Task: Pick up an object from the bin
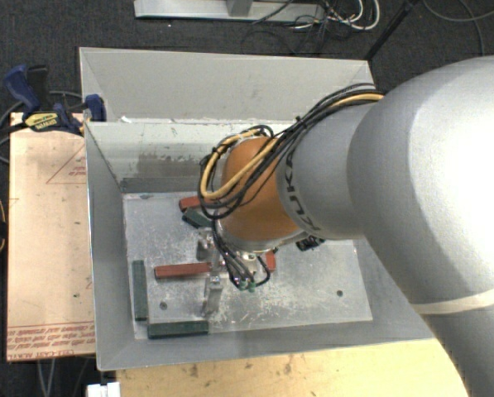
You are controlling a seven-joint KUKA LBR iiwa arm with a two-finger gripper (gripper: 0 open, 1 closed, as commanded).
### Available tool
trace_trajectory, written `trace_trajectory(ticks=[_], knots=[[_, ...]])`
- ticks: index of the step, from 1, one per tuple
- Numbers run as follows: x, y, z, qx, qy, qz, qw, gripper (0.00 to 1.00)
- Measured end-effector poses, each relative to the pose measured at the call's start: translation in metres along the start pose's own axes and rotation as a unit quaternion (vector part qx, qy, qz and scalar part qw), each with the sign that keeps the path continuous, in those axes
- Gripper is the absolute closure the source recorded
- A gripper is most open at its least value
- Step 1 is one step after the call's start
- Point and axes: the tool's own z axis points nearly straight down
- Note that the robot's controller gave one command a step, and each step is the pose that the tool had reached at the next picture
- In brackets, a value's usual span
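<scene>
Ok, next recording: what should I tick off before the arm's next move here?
1. Gripper inside the bin, down near its floor: ok.
2. Thing within reach: red-brown flat bar ends at the gripper: ok.
3. Bar clear of neighbours: dark green bar by the view's left wall and dark green strip by the front wall lie apart from it: ok.
4. Anything already held: cannot tell.
5. Red piece free of the orange wrist cover: cannot tell.

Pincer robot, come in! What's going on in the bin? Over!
Pincer down at right end of reddish-brown bar. Bar lying flat, not lifted. Dark green bars alongside, apart from it.
</scene>
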Motion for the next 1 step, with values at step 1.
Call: trace_trajectory(ticks=[1], knots=[[-0.0016,-0.0032,-0.0018,0.001,-0.0015,0.002,1.0,1.0]])
